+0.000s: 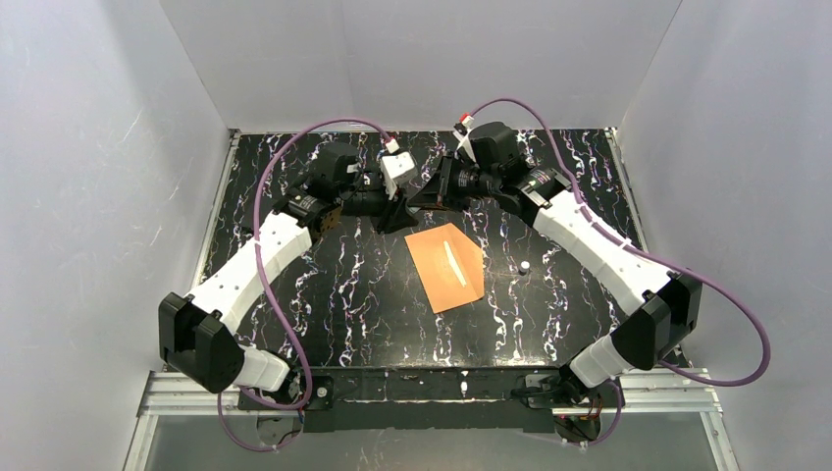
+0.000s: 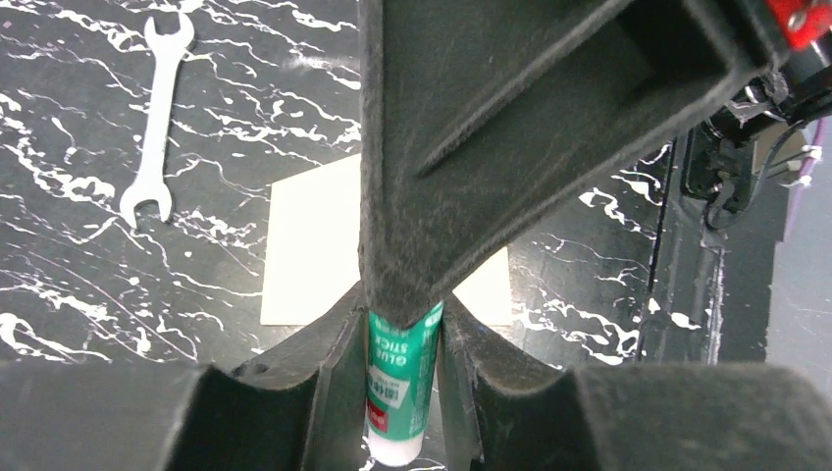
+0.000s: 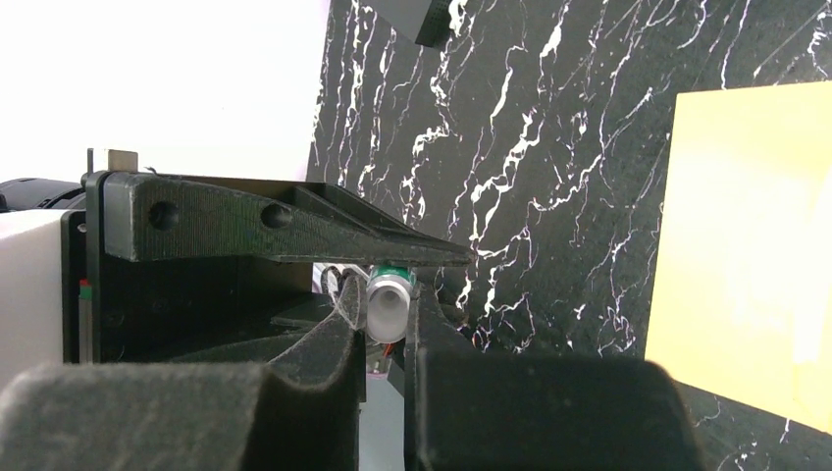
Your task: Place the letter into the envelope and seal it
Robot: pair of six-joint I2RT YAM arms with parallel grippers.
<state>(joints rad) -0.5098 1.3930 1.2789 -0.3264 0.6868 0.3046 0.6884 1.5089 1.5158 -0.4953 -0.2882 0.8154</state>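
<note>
My left fingers (image 2: 355, 329) pinched the green glue stick (image 2: 400, 397) by its body. My right fingers (image 3: 417, 324) clamped its pale end, and the two met over the far middle of the counter (image 1: 343, 294). Beneath lay the orange envelope, with a wrench (image 2: 157, 118) beside it. The envelope (image 1: 432, 265) lay flat, just nearer than my hands.

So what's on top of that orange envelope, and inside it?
On the envelope only a thin pale streak shows; what it is, I can't tell. Its inside is hidden by the paper itself.
</note>
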